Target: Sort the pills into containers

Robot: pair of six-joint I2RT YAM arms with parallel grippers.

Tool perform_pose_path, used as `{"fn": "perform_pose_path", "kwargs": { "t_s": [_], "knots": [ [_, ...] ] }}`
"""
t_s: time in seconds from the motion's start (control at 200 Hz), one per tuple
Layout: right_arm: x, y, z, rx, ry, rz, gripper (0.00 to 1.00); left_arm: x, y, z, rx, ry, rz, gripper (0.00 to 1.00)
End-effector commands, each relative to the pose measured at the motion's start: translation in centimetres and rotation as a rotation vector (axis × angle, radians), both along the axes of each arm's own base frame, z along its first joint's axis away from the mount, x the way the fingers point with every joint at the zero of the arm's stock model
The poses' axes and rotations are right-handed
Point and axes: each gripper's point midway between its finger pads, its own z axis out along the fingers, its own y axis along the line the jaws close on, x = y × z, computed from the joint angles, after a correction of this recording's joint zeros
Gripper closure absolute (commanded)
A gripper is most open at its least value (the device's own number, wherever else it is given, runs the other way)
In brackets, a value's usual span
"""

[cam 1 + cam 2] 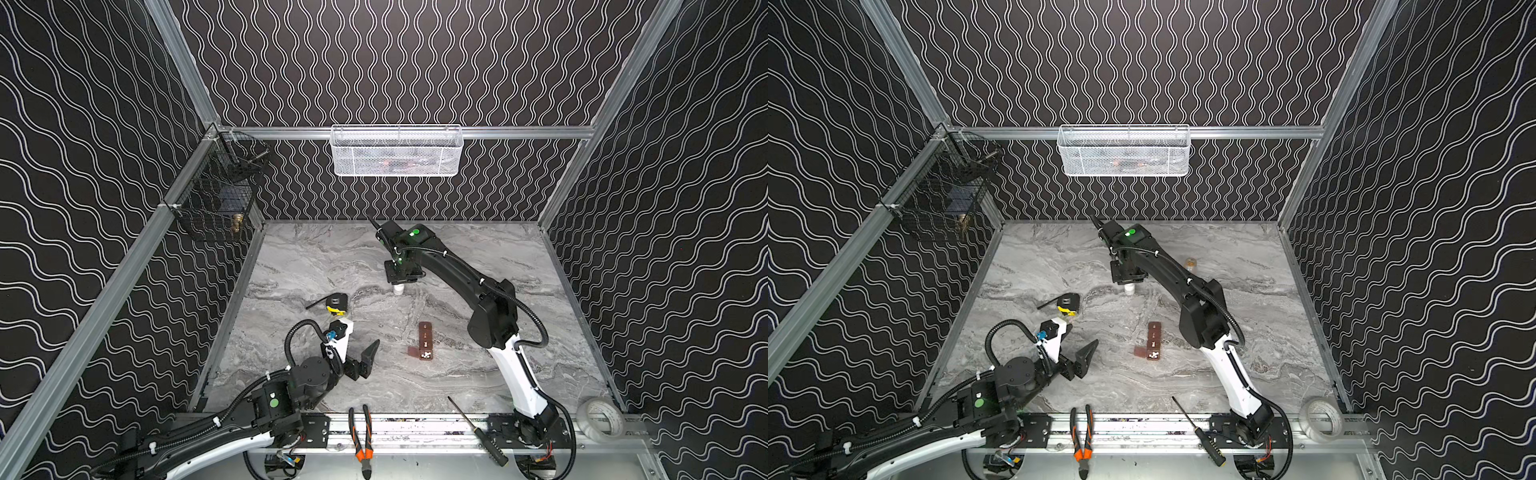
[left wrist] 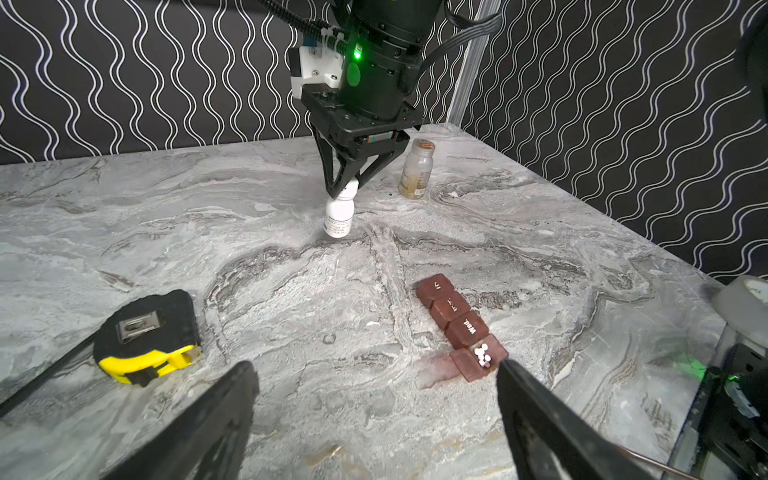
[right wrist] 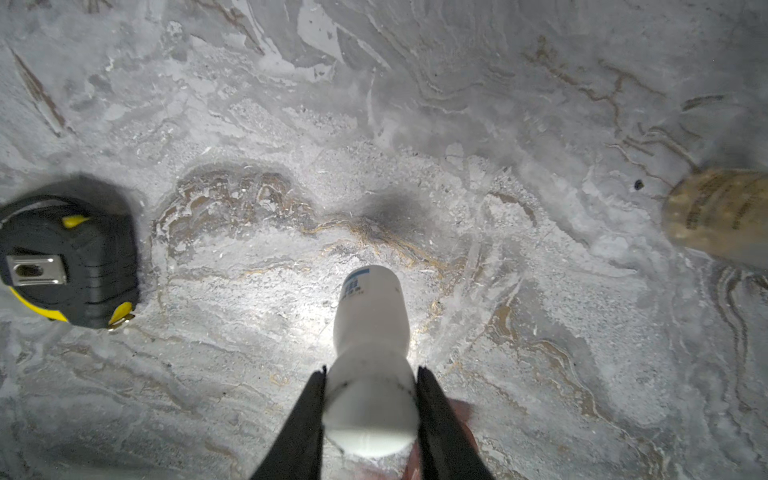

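Farthest left lies the tape measure [image 1: 334, 303], clear of the job. Beside it my left pincer [image 2: 374, 365] hangs spread wide and empty, low over the table. If I swing it carelessly rightward, I judge it could nudge the strip and scatter the pills [image 2: 482, 355] lying in the one open compartment. Further along, toward the back, my right pincer [image 3: 371, 374] is clamped on the top of the upright white bottle [image 2: 338, 216]. That pinch is narrow, so the bottle may slip or swing once tilted, and the mouths it must hit are small. The containers [image 1: 426, 340] lie flat mid-table, well apart from the bottle. Their long axis runs almost straight from the front rail toward the back wall. The open compartment is at the near end, its lid [image 1: 414, 352] folded out leftward, and the other three are shut.
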Motion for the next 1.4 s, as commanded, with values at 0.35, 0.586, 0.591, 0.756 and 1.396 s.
{"fn": "perform_pose_path", "kwargs": {
  "t_s": [0.35, 0.586, 0.591, 0.756, 1.396],
  "knots": [
    [0.6, 1.4, -1.7, 0.023, 0.021, 0.015, 0.7, 0.2, 0.2, -0.6, 0.0, 0.021, 0.024, 0.07],
    [0.6, 1.3, -2.9, 0.001, 0.035, 0.018, 0.68, 0.3, -0.4, -0.9, 0.023, 0.023, 0.011, 0.07],
    [0.6, 1.3, -2.9, 0.0, 0.034, 0.017, 0.68, 0.3, -0.4, -0.9, 0.023, 0.023, 0.011, 0.07],
    [0.7, 1.2, -3.1, -0.006, 0.033, 0.02, 0.67, 0.4, -0.6, -0.8, 0.021, 0.019, 0.007, 0.08],
    [0.7, 1.2, -3.5, -0.015, 0.037, 0.017, 0.47, 0.1, -0.3, -1.0, 0.026, 0.027, 0.005, 0.08]
  ]
}}
